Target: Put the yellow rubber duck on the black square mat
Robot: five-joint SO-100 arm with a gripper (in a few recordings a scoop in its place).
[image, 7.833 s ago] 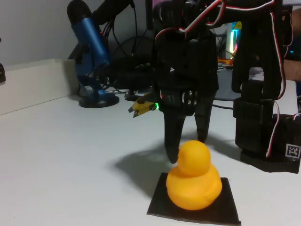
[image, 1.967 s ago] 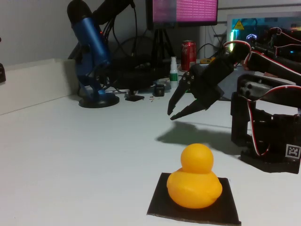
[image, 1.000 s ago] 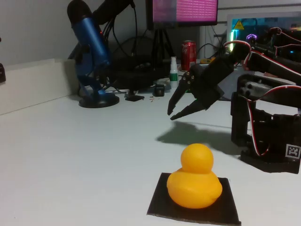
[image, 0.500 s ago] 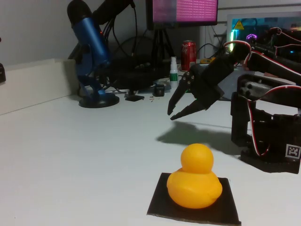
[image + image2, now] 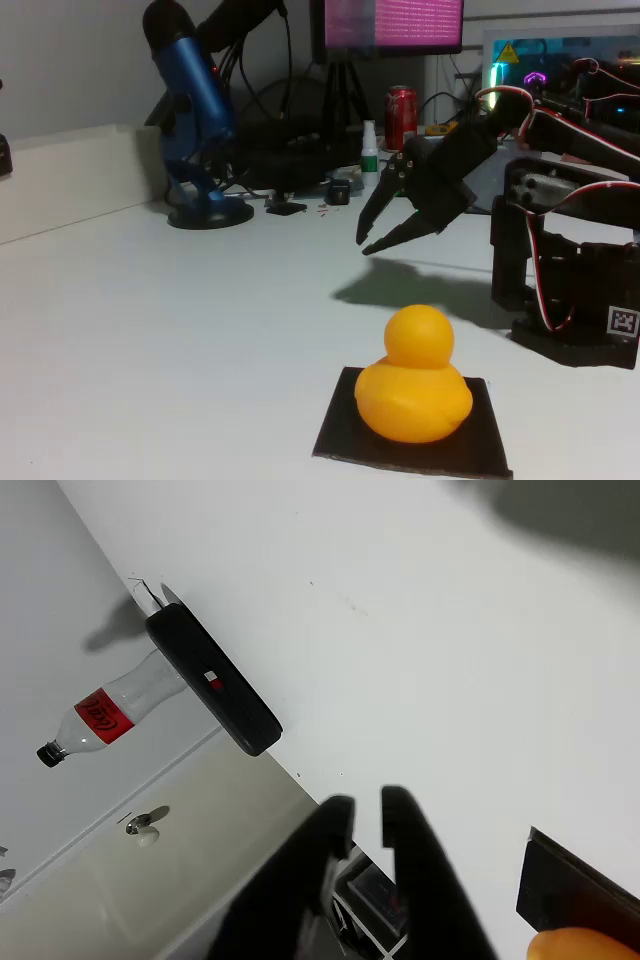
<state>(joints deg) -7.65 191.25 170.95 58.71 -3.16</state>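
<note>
The yellow rubber duck [image 5: 413, 383] sits upright on the black square mat [image 5: 482, 446] at the bottom centre of the fixed view, free of any grip. My black gripper [image 5: 362, 246] hangs in the air behind the duck, well apart from it, pointing down to the left. Its fingers are empty and stand open by a narrow gap. In the wrist view the gripper [image 5: 368, 815] reaches up from the bottom edge. A corner of the mat [image 5: 575, 895] and a sliver of the duck [image 5: 590, 946] show at the lower right.
A blue microphone [image 5: 192, 110] on a round foot stands at the back left. A red can [image 5: 401, 103], cables and small items line the back. My arm's base [image 5: 565, 295] is at the right. The wrist view shows a black bar [image 5: 212, 680] and a cola bottle [image 5: 100, 715].
About eight seconds ago the gripper stood low right behind the duck. It has since moved away to the back. Over the last two seconds nothing has moved.
</note>
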